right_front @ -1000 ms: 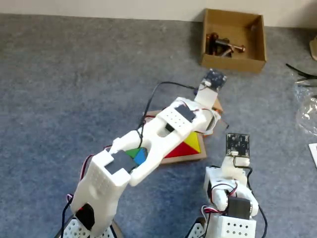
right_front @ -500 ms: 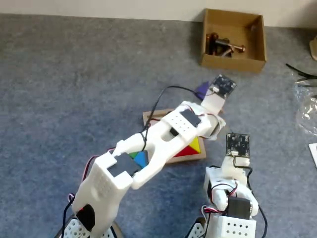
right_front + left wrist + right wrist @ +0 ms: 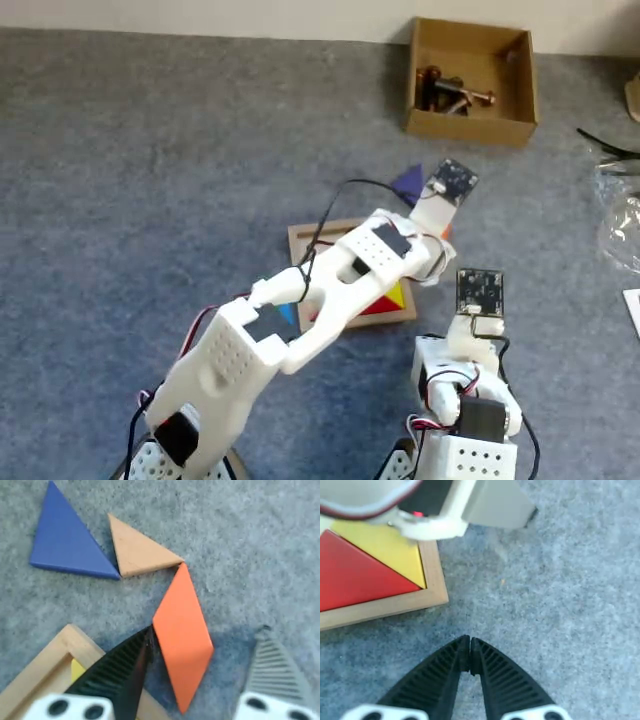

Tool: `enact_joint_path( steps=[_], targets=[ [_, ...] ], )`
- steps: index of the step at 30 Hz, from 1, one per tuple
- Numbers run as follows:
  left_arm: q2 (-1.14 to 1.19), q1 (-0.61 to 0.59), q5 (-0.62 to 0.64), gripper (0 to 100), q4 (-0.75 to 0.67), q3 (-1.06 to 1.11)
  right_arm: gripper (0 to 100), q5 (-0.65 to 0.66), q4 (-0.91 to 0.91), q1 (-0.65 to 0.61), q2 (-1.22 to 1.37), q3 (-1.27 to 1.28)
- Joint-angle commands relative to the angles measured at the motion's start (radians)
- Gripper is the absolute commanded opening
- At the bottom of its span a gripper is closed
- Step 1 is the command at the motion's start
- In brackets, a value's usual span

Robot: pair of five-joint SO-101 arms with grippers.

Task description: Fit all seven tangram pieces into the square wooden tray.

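Observation:
The square wooden tray (image 3: 300, 238) lies mid-table, mostly under my left arm; a red triangle (image 3: 355, 580) and a yellow triangle (image 3: 390, 547) sit in its near corner. Beyond the tray's far corner, on the carpet, lie a blue triangle (image 3: 65, 535), a tan triangle (image 3: 137, 550) and an orange parallelogram (image 3: 182, 635). My left gripper (image 3: 206, 629) is open and hangs over the parallelogram, its black finger (image 3: 125, 670) at one side and its grey finger (image 3: 272, 665) on the other. My right gripper (image 3: 470, 641) is shut and empty, low over the carpet just off the tray's near corner (image 3: 432, 595).
A cardboard box (image 3: 470, 80) with metal parts stands at the back right. Cables and clear plastic (image 3: 620, 220) lie at the right edge. A blue piece (image 3: 288, 314) peeks out under the left arm. Open carpet stretches to the left.
My left arm has swung to the right and its hand has lowered, uncovering the blue triangle. The right arm has not moved.

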Motion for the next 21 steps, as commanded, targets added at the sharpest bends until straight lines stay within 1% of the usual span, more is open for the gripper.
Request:
enact_joint_path(
  steps=[1, 4, 6, 18, 21],
  targets=[
    [-0.012, -0.025, -0.020, 15, -0.014, -0.048, 0.5, -0.011, -0.018, -0.016, -0.015, 0.114],
    [-0.008, -0.025, -0.020, 9, -0.014, -0.048, 0.5, -0.011, -0.018, -0.016, -0.015, 0.114],
    [-0.008, -0.025, -0.021, 7, -0.014, -0.048, 0.5, -0.011, -0.018, -0.016, -0.015, 0.114],
    [-0.013, -0.053, -0.021, 7, -0.006, -0.047, 0.5, -0.011, -0.018, -0.016, -0.015, 0.114],
    [-0.015, -0.053, -0.028, 2, -0.006, -0.047, 0.5, -0.011, -0.018, -0.016, -0.015, 0.114]
  ],
)
